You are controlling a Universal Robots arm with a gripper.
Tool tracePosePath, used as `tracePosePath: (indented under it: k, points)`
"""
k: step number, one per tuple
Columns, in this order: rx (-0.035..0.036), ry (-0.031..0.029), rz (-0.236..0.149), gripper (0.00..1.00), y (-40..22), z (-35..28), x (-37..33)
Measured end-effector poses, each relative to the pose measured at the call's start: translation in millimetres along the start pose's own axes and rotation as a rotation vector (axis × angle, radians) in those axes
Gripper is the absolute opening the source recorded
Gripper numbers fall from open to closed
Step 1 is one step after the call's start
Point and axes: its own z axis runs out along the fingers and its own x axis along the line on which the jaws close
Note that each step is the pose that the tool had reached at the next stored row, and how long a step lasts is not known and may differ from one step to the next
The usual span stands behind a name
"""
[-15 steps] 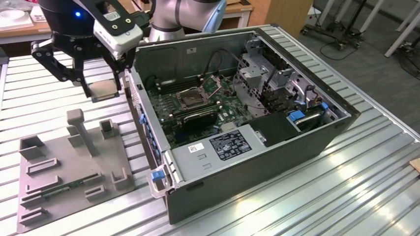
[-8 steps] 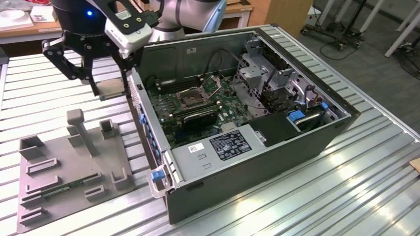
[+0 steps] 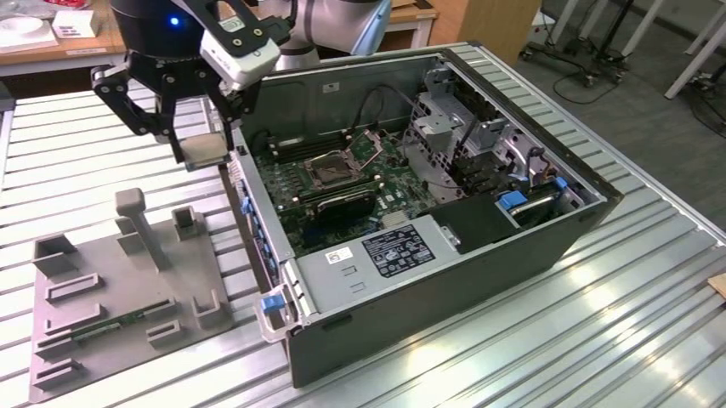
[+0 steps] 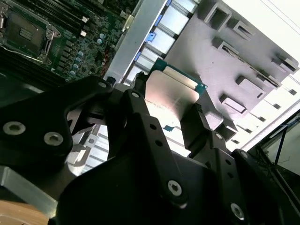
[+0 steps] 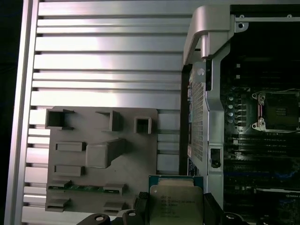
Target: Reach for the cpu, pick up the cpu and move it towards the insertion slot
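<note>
- Gripper (image 3: 204, 146) up off the table, beside the outer wall of the case (image 3: 477, 255), on the exterior view's left of it.
- Jaws clamped on the cpu (image 3: 206, 150), pinching opposite edges; chip held clear of the tray (image 3: 125, 297) and above it.
- In the second wrist view, cpu (image 4: 171, 93) gripped between two black fingers (image 4: 199, 124), pale metal face toward that camera, green edge showing at the far side.
- In the first wrist view, cpu (image 5: 176, 200) seen face-on, roughly level; exact tilt hard to judge.
- Slot (image 3: 336, 169) inside the case, on the green board, metal frame around a dark centre; well apart from the cpu, toward the exterior view's right and lower than the chip.
- Case wall between chip and slot: path judged to run up over the rim, then down onto the board.
- Slot (image 5: 280, 111) in the first wrist view squared up with the chip's edges, so probably little rotation left.
- Memory stick (image 5: 84, 187) lying in the tray, untouched.
- Pick-up judged done; carry to the slot only partly made.
</note>
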Motion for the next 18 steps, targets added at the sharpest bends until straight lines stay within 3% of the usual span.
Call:
tracePosePath:
  k: [18]
  points:
    - [0.0, 0.0, 0.0, 0.54, -0.7, 0.2, -27.0]
